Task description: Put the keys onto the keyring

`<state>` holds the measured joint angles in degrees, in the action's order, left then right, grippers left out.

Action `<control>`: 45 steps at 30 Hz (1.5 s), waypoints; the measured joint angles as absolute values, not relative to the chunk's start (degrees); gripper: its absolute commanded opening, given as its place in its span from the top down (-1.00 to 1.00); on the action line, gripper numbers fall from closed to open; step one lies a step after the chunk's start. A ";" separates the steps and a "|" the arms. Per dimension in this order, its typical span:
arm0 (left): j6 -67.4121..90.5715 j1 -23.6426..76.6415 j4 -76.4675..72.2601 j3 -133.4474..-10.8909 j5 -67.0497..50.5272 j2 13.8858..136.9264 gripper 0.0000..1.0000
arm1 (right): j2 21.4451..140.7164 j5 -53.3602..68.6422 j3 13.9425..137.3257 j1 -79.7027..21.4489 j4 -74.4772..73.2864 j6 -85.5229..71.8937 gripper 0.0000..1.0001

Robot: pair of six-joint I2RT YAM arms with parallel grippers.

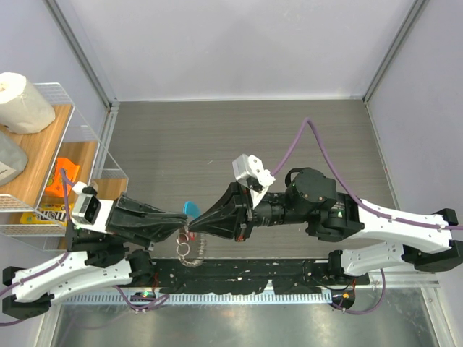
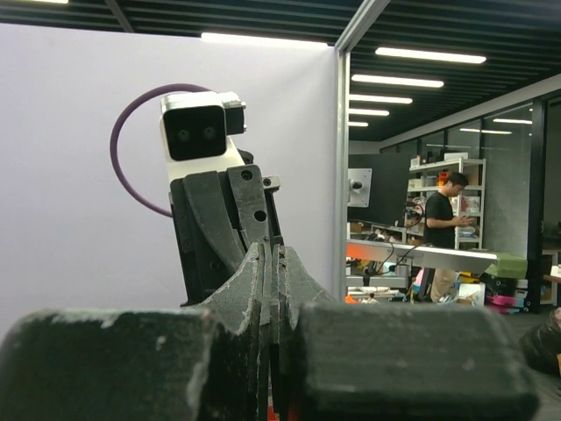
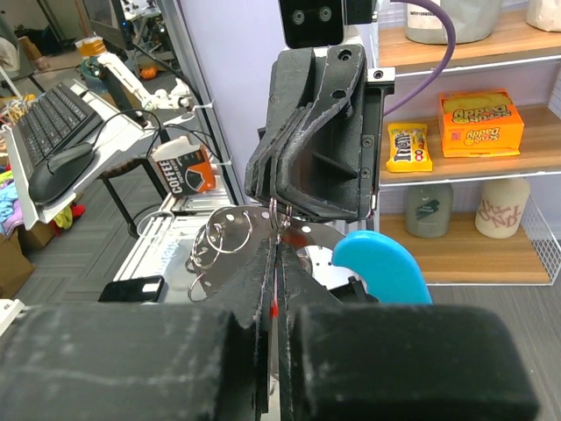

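My left gripper [image 1: 184, 222] and right gripper [image 1: 192, 227] meet tip to tip above the table's near edge. In the right wrist view my right gripper [image 3: 279, 244] is shut on the key, of which only a red sliver [image 3: 275, 307] shows between the pads. The left gripper [image 3: 279, 204] faces it, shut on a silvery ring of the keyring [image 3: 279, 213]. More silvery rings [image 3: 219, 239] hang to the left, and the light-blue crescent tag [image 3: 379, 268] to the right. The tag [image 1: 190, 209] and hanging rings [image 1: 184, 250] also show from above. The left gripper's jaws [image 2: 272, 254] are closed.
A wire shelf rack [image 1: 69, 137] stands at the left with a paper roll [image 1: 23, 103] and an orange object [image 1: 64, 176]. A black rail [image 1: 239, 269] runs along the near edge under the grippers. Grey walls enclose the dark table [image 1: 217, 137].
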<state>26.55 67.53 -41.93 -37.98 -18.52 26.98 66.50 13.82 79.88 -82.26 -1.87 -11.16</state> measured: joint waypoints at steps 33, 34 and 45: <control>26.63 67.53 -44.36 -37.98 -18.00 27.64 1.00 | 66.74 13.13 83.31 -82.41 -4.89 -7.86 0.30; 26.63 67.53 -44.38 -37.98 -18.00 27.64 1.00 | 66.98 13.10 83.37 -82.41 -4.91 -7.81 0.30; 26.63 67.53 -44.80 -37.63 -18.00 27.64 1.00 | 68.90 12.95 84.01 -82.41 -5.69 -7.64 0.36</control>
<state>26.63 67.53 -44.80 -37.63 -18.00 27.64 68.90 12.95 84.01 -82.41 -5.69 -7.64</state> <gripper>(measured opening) 0.036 0.322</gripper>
